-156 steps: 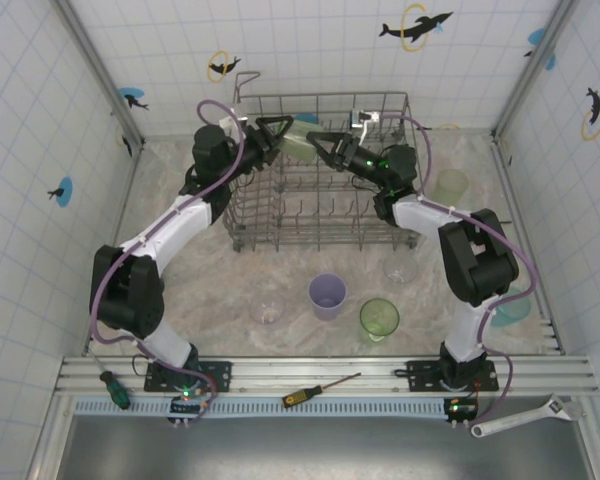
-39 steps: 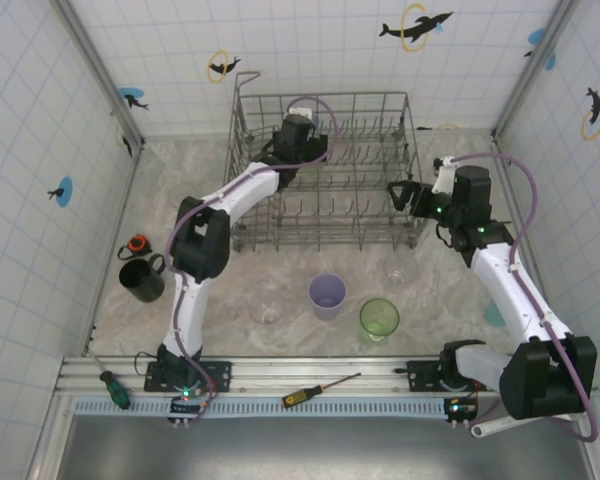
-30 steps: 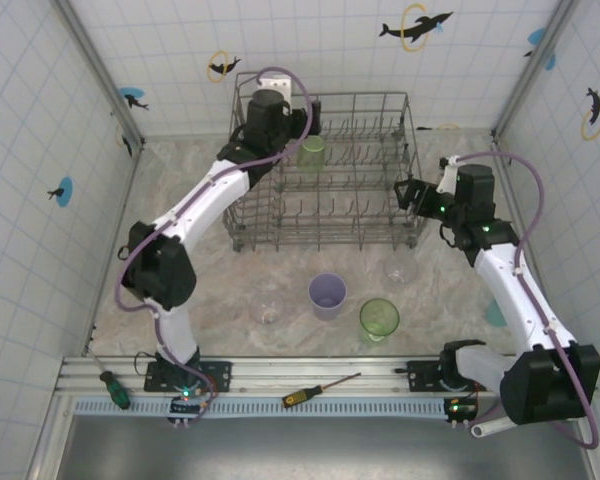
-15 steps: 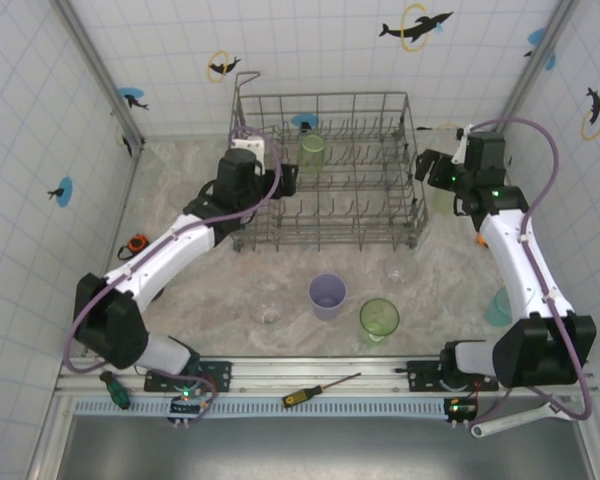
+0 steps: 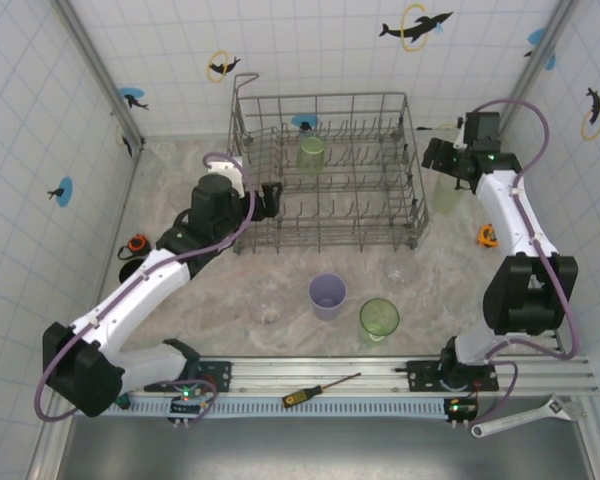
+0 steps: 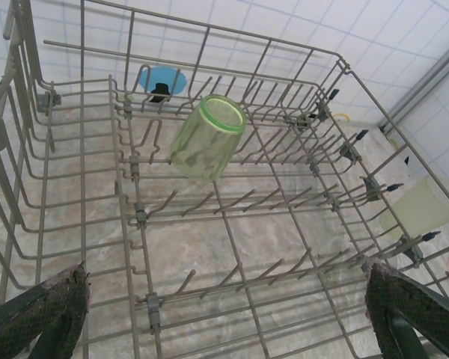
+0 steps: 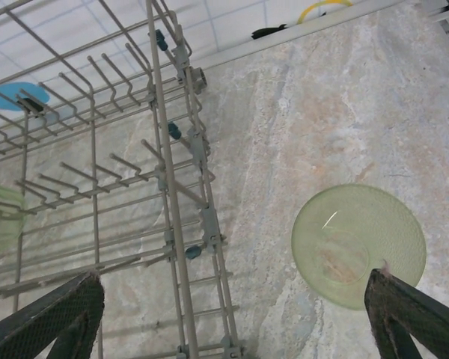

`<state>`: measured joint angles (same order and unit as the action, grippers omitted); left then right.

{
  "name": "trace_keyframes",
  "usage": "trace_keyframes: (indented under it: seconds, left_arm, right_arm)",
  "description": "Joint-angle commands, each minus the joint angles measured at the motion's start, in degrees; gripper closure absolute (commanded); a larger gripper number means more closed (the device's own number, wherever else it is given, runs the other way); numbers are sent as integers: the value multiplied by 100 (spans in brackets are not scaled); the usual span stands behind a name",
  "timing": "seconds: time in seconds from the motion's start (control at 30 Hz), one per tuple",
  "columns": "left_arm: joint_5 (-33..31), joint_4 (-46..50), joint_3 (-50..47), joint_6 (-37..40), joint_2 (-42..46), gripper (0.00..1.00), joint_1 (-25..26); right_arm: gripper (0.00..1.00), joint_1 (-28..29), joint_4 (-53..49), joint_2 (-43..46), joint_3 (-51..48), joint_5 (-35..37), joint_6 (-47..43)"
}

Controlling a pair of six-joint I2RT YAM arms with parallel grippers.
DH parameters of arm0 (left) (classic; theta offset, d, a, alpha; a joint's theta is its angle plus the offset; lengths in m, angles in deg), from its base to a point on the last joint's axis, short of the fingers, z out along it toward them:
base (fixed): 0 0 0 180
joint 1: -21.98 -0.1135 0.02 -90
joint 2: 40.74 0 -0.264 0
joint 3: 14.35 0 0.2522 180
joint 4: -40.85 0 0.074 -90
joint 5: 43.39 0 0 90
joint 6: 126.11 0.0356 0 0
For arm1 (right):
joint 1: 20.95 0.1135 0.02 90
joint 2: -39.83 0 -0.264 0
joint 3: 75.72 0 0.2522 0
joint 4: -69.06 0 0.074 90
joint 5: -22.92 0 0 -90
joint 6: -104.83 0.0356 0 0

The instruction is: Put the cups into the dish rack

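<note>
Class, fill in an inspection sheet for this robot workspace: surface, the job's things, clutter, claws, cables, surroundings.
Surface: marbled tabletop, no spill seen.
Job's things: dish rack holds one racked green cup near its back; pale green cup outside its right side; lavender cup, bright green cup, left clear cup and right clear cup in front.
Clutter: screwdriver and wrench at the front rail.
Claws: left claw open, facing into the rack; right claw open, over the pale green cup.
Cables: purple cables loop along both arms.
Surroundings: white tiled walls with dolphin stickers.
</note>
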<state>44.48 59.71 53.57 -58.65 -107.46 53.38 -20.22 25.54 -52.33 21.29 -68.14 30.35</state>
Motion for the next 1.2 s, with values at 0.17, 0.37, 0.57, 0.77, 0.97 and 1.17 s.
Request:
trace_keyframes:
  seconds: [0.17, 0.37, 0.57, 0.77, 0.97, 1.17]
  left_arm:
    - [25, 498, -118, -118, 152, 2, -11]
    - [19, 544, 13, -71, 363, 2, -16]
    - [-27, 605, 86, -46, 569, 3, -18]
    - [-8, 601, 132, -77, 688, 2, -14]
    - [42, 615, 340, -109, 676, 2, -18]
    - [131, 641, 367, -223, 668, 2, -10]
  right_arm:
    - [17, -21, -543, -813, 665, 267, -236]
    - [31, -12, -802, -1413, 1080, 304, -273]
    - [43, -12, -920, -1723, 1133, 332, -215]
    - [51, -6, -1114, -1974, 1159, 422, -216]
    - [68, -11, -1215, -2172, 1220, 554, -346]
    - [93, -28, -1287, -2230, 1291, 633, -425]
